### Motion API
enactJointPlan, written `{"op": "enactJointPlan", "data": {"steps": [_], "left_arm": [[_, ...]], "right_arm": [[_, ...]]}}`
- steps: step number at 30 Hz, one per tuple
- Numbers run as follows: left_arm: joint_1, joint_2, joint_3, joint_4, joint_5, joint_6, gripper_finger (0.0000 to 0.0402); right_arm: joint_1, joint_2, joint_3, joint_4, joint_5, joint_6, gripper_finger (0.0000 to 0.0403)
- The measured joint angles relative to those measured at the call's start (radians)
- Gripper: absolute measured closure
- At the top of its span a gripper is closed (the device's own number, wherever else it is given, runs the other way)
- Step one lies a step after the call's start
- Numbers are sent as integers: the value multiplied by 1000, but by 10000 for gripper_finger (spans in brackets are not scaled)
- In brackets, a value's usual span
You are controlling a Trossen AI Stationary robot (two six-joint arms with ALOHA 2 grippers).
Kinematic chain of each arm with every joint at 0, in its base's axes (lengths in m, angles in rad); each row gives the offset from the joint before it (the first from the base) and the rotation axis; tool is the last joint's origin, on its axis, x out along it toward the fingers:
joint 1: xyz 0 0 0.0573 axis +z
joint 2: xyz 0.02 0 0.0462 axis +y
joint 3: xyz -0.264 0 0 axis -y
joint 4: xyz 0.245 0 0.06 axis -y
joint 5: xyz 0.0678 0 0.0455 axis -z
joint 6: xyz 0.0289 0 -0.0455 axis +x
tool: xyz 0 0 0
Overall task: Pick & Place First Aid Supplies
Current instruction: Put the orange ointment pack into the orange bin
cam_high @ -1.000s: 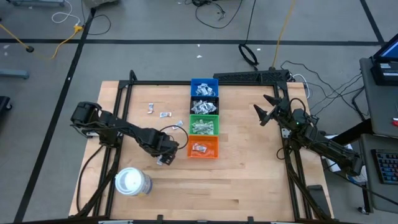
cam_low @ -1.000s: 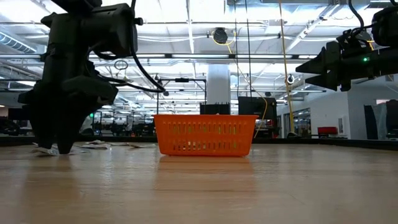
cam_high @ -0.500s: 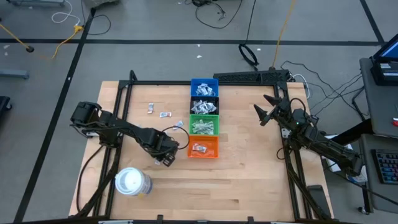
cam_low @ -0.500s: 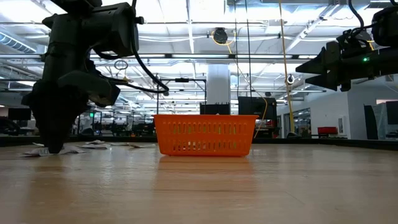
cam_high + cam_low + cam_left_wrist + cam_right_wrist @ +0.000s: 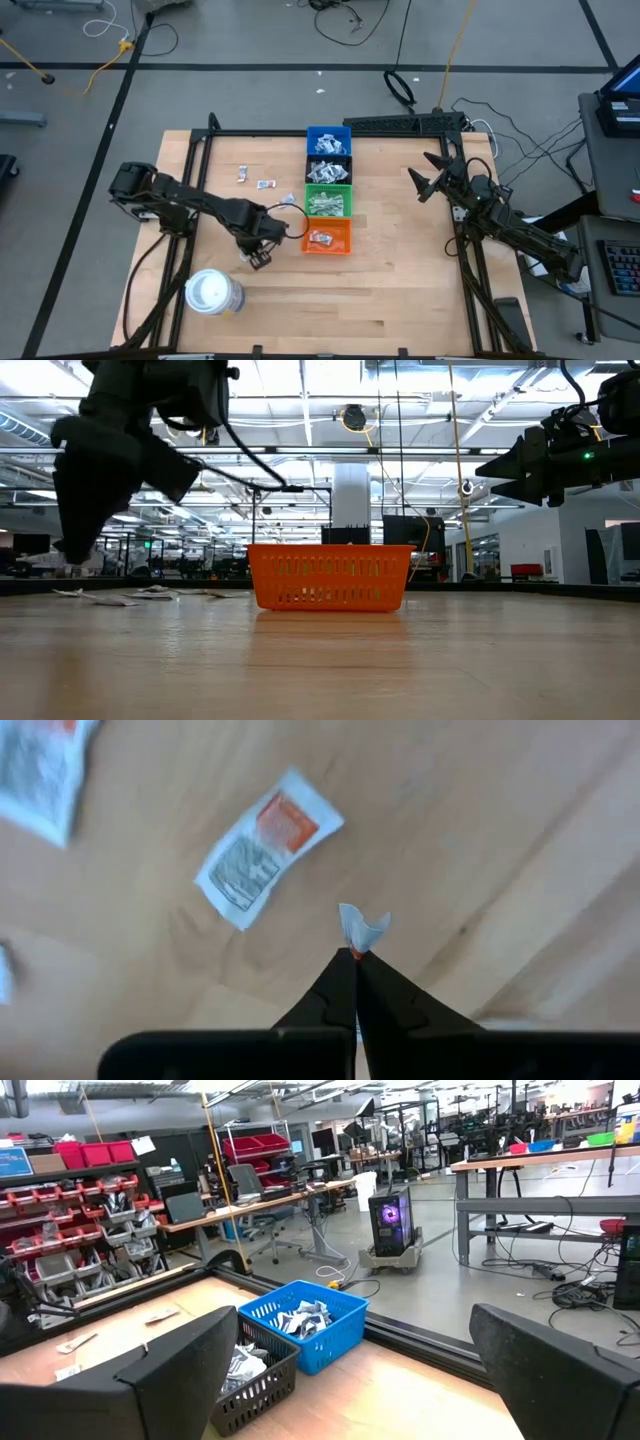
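My left gripper (image 5: 256, 257) hangs above the table's left-middle, left of the orange bin (image 5: 328, 237), shut on one small white packet (image 5: 362, 925). Below it a white packet with an orange patch (image 5: 268, 850) and another packet (image 5: 40, 770) lie flat on the wood. Two more packets (image 5: 243, 174) (image 5: 266, 184) lie farther back. The blue (image 5: 328, 140), black (image 5: 328, 170) and green (image 5: 328, 200) bins hold packets. My right gripper (image 5: 422, 182) waits open at the right, raised and level. My left gripper pinches the small white packet by one edge, where a reddish mark shows (image 5: 356, 949), only at the fingertips (image 5: 340, 982). The fingers come from above, pointing down. The packet's free part curls beyond the tips, and the low view shows the gripper (image 5: 72, 552) clear of the table.
A large white tub (image 5: 213, 292) stands near the front left. The four bins form a row down the table's middle. Bare wood spreads across the front and right of the table (image 5: 400, 290). Black frame rails (image 5: 200, 160) run along both sides.
My left gripper has shut on a small packet lying on the table, then risen with it and rolled about its own axis. The packet is now lifted clear; the other packets stay where they lay.
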Motion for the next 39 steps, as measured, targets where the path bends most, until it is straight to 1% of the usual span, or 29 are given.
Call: {"op": "enactJointPlan", "data": {"steps": [7, 10, 12, 14, 17, 23, 28, 32, 35, 39], "left_arm": [[16, -1, 99, -111, -15, 350, 400], [25, 23, 159, -131, -44, 449, 400], [34, 60, 209, -154, -70, 498, 400], [45, 102, 271, -165, -73, 545, 401], [61, 176, 380, -201, -80, 595, 401], [83, 351, 637, -300, -90, 667, 401], [99, 493, 849, -381, -90, 691, 401], [115, 568, 997, -447, -90, 699, 401], [124, 607, 1086, -476, -101, 711, 401], [133, 645, 1125, -474, -117, 719, 401]], "right_arm": [[0, 0, 0, 0, 0, 0, 9], [0, 0, 0, 0, 0, 0, 9], [0, 0, 0, 0, 0, 0, 9], [0, 0, 0, 0, 0, 0, 9], [0, 0, 0, 0, 0, 0, 9], [0, 0, 0, 0, 0, 0, 9], [0, 0, 0, 0, 0, 0, 9], [0, 0, 0, 0, 0, 0, 9], [0, 0, 0, 0, 0, 0, 9], [0, 0, 0, 0, 0, 0, 9]]}}
